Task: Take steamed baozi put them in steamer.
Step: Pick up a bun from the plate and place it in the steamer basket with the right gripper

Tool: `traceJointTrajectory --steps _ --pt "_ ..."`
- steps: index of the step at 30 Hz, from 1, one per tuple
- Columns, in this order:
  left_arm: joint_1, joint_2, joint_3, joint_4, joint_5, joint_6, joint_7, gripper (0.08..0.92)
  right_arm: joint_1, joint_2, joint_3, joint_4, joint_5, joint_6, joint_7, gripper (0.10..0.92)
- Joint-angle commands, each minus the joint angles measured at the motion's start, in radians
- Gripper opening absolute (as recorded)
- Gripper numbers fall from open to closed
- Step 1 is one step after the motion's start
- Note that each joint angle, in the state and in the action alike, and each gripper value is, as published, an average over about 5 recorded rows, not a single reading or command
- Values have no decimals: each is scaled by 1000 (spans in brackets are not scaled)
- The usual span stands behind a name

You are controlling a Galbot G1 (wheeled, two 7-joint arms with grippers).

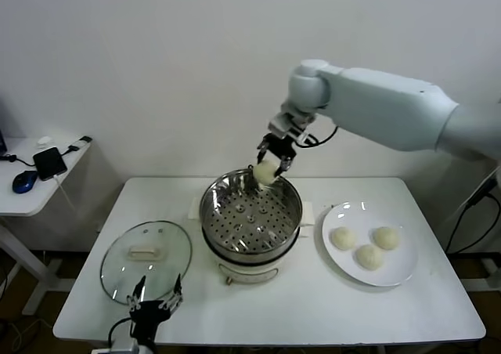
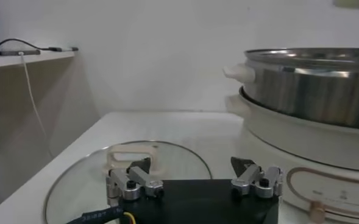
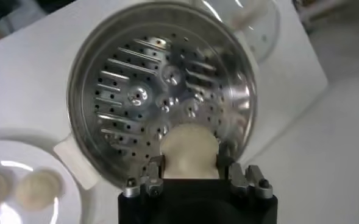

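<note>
Right now my right hand [image 1: 274, 157] hangs over the far rim of the steamer [image 1: 250, 213], its fingers pinched on one bun [image 1: 264, 172]. In the right wrist view that bun [image 3: 189, 151] sits squeezed between the two fingers [image 3: 154, 176], directly above the perforated tray, close to the tray's edge rather than its middle. The bun does not touch the tray yet; from the head camera it looks level with the rim.

My left hand [image 1: 155, 295] is parked low at the near left of the table [image 1: 313, 307], fingers spread wide, holding nothing. Its wrist view shows the fingertips [image 2: 139, 170] hovering just over the near edge of the glass lid [image 2: 124, 176], which lies flat on the table beside the steamer.

Three more buns [image 1: 365, 246] lie on the white plate [image 1: 395, 272] to the right of the steamer, grouped close together.

I can read no brand or writing anywhere; the steamer's base [image 2: 325, 182] carries only a thin outlined panel and a small knob, seen in the left wrist and head views. The head view shows the side table [image 1: 31, 201] on the left with a phone [image 1: 49, 163] and a mouse [image 1: 24, 181].
</note>
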Motion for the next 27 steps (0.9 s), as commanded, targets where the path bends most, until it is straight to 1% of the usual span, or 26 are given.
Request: traceJointTrajectory --steps 1,3,6,13,20,23,27 --pt "5 3 2 -6 0 -1 0 823 -194 132 81 -207 -394 371 109 577" --pt "7 4 3 -6 1 -1 0 823 -233 148 120 -281 -432 394 133 577" --pt "7 5 5 -4 2 -3 -1 823 -265 157 145 -328 -447 400 152 577" --pt "3 5 10 -1 2 -2 -1 823 -298 165 172 -391 -464 404 182 577" --pt "-5 5 8 3 2 -1 -3 823 -303 178 174 -406 -438 401 198 577" --pt "-7 4 5 2 1 1 -4 823 -296 181 170 -404 -420 400 208 602" --pt "-3 3 4 -4 1 2 -4 823 -243 156 122 -354 -297 399 148 707"
